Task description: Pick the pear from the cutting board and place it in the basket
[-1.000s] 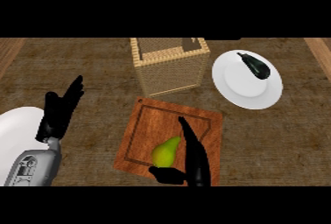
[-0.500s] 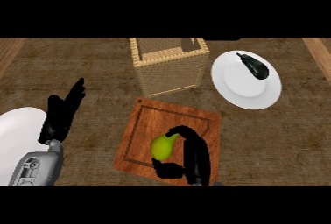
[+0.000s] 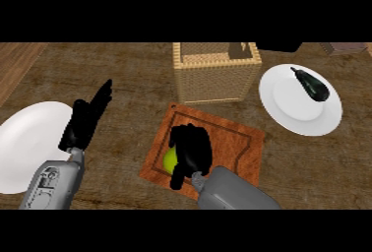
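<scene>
A green pear point(image 3: 170, 160) lies on the wooden cutting board point(image 3: 232, 142) in the middle of the counter. My right hand point(image 3: 192, 150) covers most of the pear, with fingers and thumb curled round it, so only a green sliver shows at the hand's left. The wicker basket point(image 3: 215, 74) stands just beyond the board's far edge, open at the top. At the left my left hand point(image 3: 85, 118) rests open, fingers pointing up, apart from the board.
A white plate point(image 3: 294, 106) with a dark eggplant point(image 3: 311, 83) sits to the right of the basket. Part of a second white plate point(image 3: 25, 142) shows at the left, under my left forearm.
My right hand went from straight fingers beside the pear to curled round it, and the forearm came further in over the board. The left hand stayed put.
</scene>
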Action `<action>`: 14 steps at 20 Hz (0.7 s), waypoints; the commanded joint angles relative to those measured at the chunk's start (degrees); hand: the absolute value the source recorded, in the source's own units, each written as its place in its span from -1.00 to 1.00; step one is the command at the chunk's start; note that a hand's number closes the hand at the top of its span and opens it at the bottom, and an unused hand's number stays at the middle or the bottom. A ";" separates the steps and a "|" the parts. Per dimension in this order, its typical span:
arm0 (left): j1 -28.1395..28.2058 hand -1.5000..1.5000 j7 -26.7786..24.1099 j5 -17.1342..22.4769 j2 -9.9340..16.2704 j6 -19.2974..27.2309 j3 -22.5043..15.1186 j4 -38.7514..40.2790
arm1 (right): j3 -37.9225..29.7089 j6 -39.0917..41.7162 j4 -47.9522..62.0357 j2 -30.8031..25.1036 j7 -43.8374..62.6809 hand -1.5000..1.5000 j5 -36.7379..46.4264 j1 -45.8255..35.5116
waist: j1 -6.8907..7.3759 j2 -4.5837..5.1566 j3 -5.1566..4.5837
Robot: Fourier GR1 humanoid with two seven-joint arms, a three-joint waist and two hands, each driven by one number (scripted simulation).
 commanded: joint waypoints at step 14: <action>-4.56 0.00 0.60 -0.67 -1.88 -0.94 -2.02 2.91 | -9.27 -6.56 4.07 0.21 12.70 1.00 -14.92 -36.70 | 3.82 0.80 0.50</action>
